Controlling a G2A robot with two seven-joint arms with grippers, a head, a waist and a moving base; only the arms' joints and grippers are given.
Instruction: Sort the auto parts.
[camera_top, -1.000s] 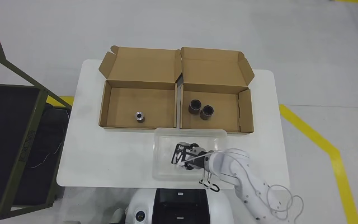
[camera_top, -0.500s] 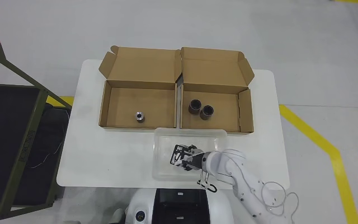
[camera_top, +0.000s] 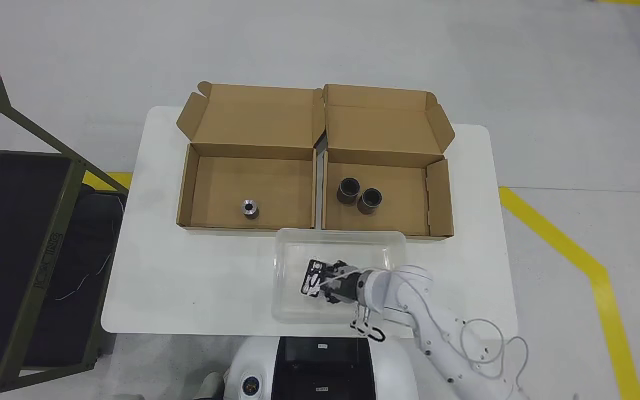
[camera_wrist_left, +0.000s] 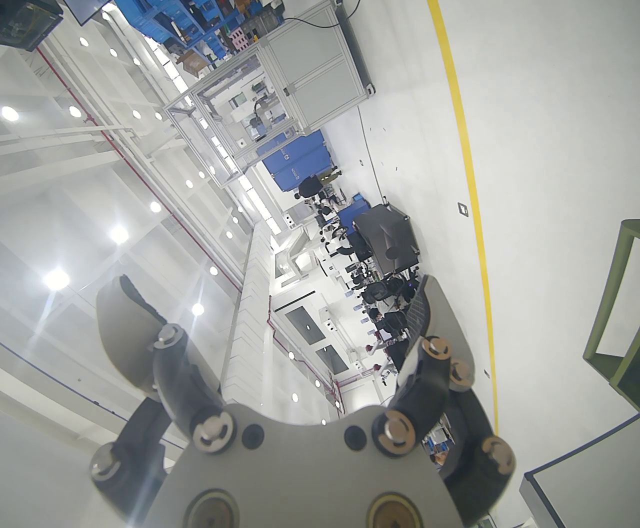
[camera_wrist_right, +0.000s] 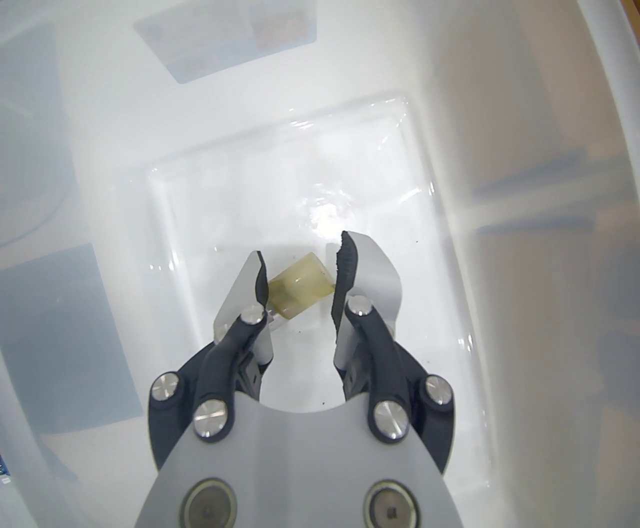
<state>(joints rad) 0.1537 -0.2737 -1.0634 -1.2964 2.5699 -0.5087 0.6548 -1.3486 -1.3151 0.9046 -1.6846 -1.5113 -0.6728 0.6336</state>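
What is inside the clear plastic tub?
A small yellowish part lies on the floor of the tub, between the open fingers of the right gripper. In the top view the gripper covers it.

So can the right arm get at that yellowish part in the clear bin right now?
Likely yes: the right gripper is down inside the clear bin, open fingers on either side of the yellowish part, with nothing blocking.
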